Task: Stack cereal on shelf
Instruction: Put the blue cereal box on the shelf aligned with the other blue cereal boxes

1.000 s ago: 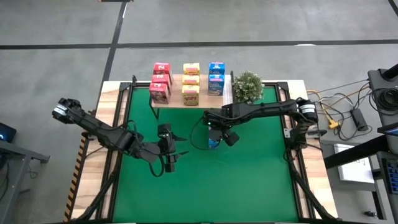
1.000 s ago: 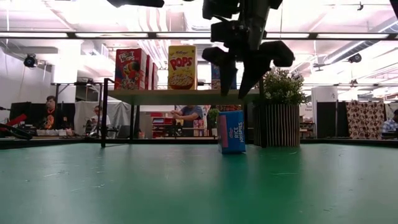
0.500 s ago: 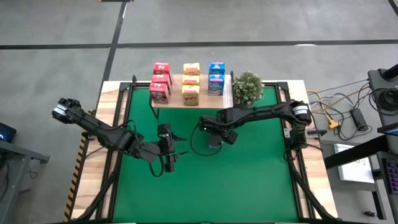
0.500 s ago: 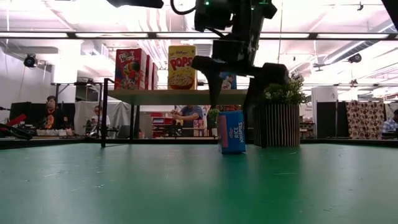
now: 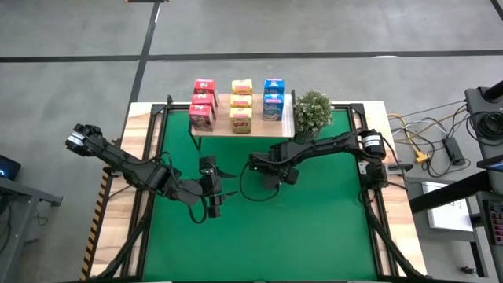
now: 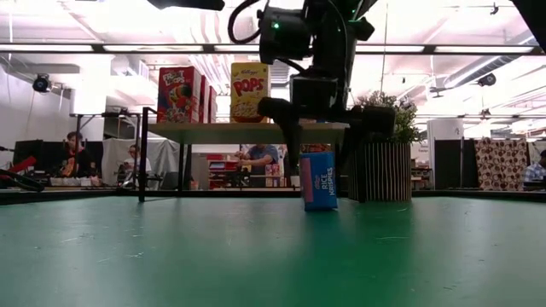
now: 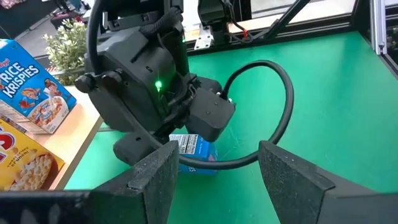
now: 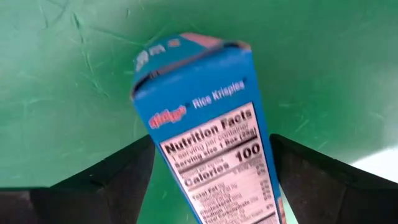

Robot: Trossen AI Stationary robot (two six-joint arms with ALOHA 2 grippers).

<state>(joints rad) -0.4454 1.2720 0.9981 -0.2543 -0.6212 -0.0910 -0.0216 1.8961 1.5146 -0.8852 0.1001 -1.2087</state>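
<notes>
Eight boxes shelved, one left.
Last blue cereal box stands on desk at shelf's 6 o'clock; right pincer wide open, straddling it, ungripped. Left pincer open, idle.

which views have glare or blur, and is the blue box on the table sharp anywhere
Low view: the ceiling lights glare white behind the shelf, and the right gripper shows as a dark silhouette astride the blue box. Right wrist view: the box takes up the middle of the picture, its print readable yet slightly soft, the fingers blurred at the edge. High view: even light, the box hidden under the arm.
</notes>
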